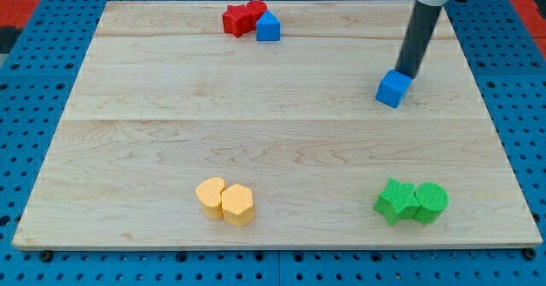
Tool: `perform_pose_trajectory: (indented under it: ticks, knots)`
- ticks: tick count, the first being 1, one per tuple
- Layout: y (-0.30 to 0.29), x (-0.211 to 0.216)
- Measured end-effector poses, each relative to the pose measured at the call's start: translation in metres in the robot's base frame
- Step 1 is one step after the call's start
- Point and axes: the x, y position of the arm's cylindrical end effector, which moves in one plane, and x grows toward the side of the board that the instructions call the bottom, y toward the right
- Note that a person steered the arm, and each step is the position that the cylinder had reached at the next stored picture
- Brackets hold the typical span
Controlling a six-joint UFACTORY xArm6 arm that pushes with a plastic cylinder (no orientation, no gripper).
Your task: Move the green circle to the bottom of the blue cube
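Observation:
The green circle (431,201) lies near the view's bottom right, touching a green star-shaped block (395,200) on its left. The blue cube (392,89) sits at the right of the board, well above the green pair. My tip (406,74) is just above and right of the blue cube, touching or nearly touching its upper right corner. The dark rod rises from there to the view's top right.
Two red blocks (242,17) and a blue pointed block (268,26) cluster at the top middle. Two yellow blocks (226,201) sit together at the bottom middle. The wooden board (153,132) lies on a blue pegboard surface.

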Motion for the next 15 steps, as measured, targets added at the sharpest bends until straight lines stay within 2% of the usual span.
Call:
perform_pose_trajectory:
  ticks: [1,2,4,6,8,11,12,13,15]
  knots:
    - [0.036,0.039]
    - [0.037,0.117]
    - [0.021,0.220]
    - [-0.066,0.224]
    - [-0.090,0.214]
    - [-0.124,0.247]
    - [-0.175,0.253]
    - [-0.189,0.251]
    - [-0.135,0.229]
